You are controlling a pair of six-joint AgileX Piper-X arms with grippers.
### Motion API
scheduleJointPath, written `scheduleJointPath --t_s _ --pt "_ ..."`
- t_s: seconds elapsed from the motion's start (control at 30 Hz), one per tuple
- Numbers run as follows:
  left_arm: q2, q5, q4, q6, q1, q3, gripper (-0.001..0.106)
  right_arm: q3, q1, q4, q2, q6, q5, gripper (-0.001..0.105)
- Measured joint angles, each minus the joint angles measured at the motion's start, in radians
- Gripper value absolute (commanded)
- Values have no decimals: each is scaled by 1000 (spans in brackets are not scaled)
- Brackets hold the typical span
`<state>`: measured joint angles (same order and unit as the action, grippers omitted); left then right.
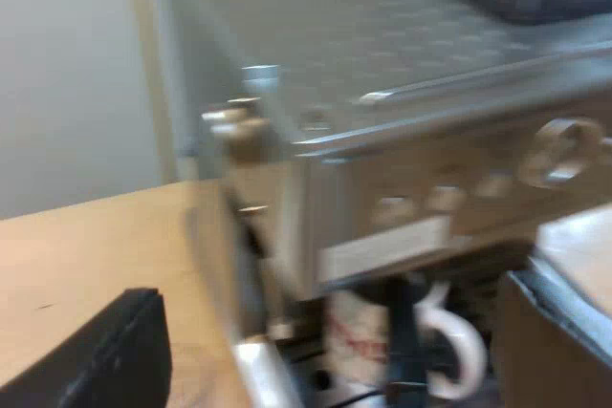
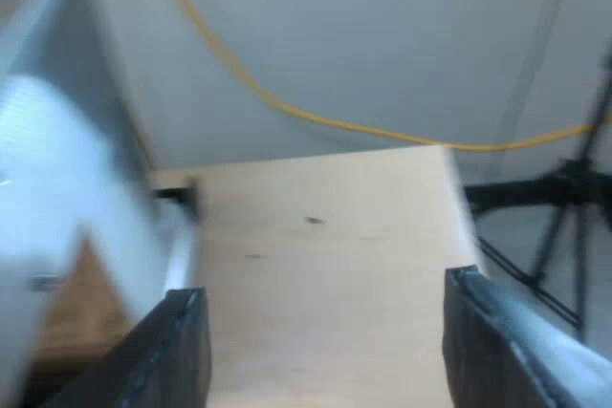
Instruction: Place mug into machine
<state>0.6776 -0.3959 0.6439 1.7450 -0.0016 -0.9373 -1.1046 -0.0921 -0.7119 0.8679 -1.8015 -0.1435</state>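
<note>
Left wrist view: mug (image 1: 359,343) w/ red print under espresso machine (image 1: 402,74) front.

Soft, even light; pale glare across the espresso machine (image 1: 402,140).

The espresso machine (image 1: 411,140) is brushed metal, the white mug (image 1: 368,341) glossy, the table (image 2: 325,255) matt pale wood.

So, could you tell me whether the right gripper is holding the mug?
No, the right gripper is open over the wooden table with nothing between its fingers, while the mug stands under the espresso machine.
</note>
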Motion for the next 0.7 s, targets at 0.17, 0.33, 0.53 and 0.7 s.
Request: scheduleJointPath --t_s 0.17,0.33,0.53,0.7 --pt "-33 2 10 -5 34 0 71 38 158 -27 -52 -19 70 55" --pt "-100 2 63 -38 -2 0 71 107 180 -32 -144 -22 78 55" --pt "-183 2 140 -52 -44 0 71 179 180 -100 -285 -22 79 55" --pt "-285 2 181 -54 -45 8 71 232 180 -151 -401 -22 79 55"
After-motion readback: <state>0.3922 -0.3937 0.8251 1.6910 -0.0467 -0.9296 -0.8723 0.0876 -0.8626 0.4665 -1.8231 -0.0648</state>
